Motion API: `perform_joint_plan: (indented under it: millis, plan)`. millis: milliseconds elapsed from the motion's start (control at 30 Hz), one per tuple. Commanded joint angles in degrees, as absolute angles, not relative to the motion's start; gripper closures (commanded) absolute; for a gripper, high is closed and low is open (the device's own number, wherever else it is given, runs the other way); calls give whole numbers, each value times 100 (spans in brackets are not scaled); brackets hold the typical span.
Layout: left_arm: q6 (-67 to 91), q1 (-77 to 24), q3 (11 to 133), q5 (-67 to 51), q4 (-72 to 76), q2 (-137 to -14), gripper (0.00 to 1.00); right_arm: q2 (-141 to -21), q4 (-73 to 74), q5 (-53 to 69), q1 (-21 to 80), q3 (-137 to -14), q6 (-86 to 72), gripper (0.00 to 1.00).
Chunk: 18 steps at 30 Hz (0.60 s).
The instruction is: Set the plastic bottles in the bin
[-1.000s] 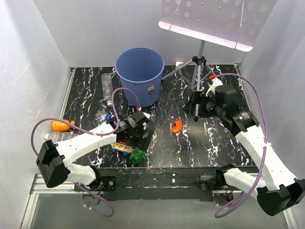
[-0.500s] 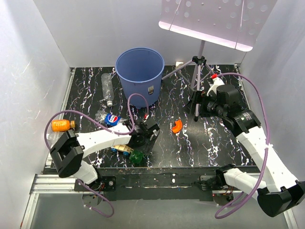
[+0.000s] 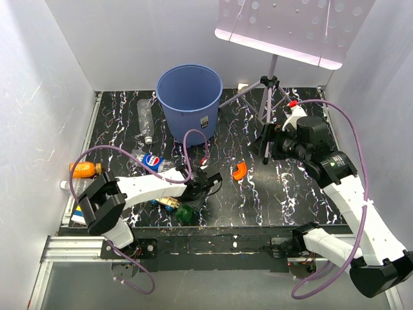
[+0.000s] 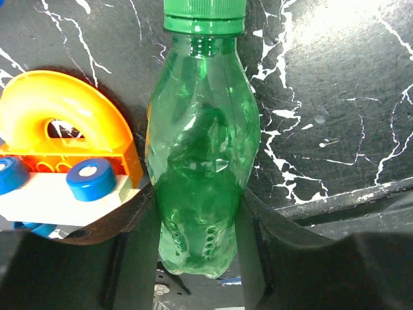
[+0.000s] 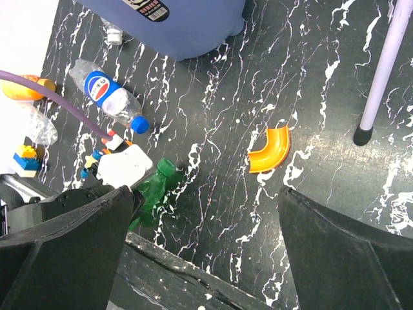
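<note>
With the jaws of the left gripper (image 4: pixel 197 200), clasps the green bottle (image 4: pixel 203 142) at the lower part of its body, one of the fingers (image 4: pixel 139 239) pressed on each side. Shows the bottle's green cap at the end away from the fingers. Holds this bottle on its side, low at the near edge of the table (image 3: pixel 284 194), left of the middle, just beside a toy block piece (image 4: pixel 58 123) with an orange arch, which is on the left of it.

Has the jaws of the right gripper (image 5: pixel 206 192) spread wide, with nothing between them, above the right half of the table and well apart from the green bottle.

Finds the bin (image 3: pixel 187 123) upright at the far side, near the middle, well apart from both grippers.

On the left half, away from the jaws:
- a bottle with blue label (image 3: pixel 151 161), lying between the bin and the green bottle
- a clear bottle (image 3: pixel 146 119), just left of the bin
- an orange bottle (image 3: pixel 84 170), at the left edge
</note>
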<state>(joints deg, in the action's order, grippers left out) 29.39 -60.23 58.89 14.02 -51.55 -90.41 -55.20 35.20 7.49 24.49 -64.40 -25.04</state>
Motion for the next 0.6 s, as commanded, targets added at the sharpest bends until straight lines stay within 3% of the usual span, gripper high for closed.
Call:
perform_joint_plan:
  millis: [0, 100, 333, 567]
  plan:
    - [2979, -6073, 6371, 1792, -5553, -8764, 69, -5335, 3516, 756, 2443, -6662, -2399, 2]
    - [2883, -6073, 6792, 2003, -5966, -8386, 78, -5300, 3516, 747, 2443, -6645, -2408, 2]
    - [2234, -6047, 9383, 2249, -6601, -7700, 75, -5300, 3586, 896, 2435, -6811, -2531, 2]
    - [1336, -5047, 11642, 2242, -5881, -8383, 77, -5186, 3577, 1020, 2443, -7013, -2636, 2]
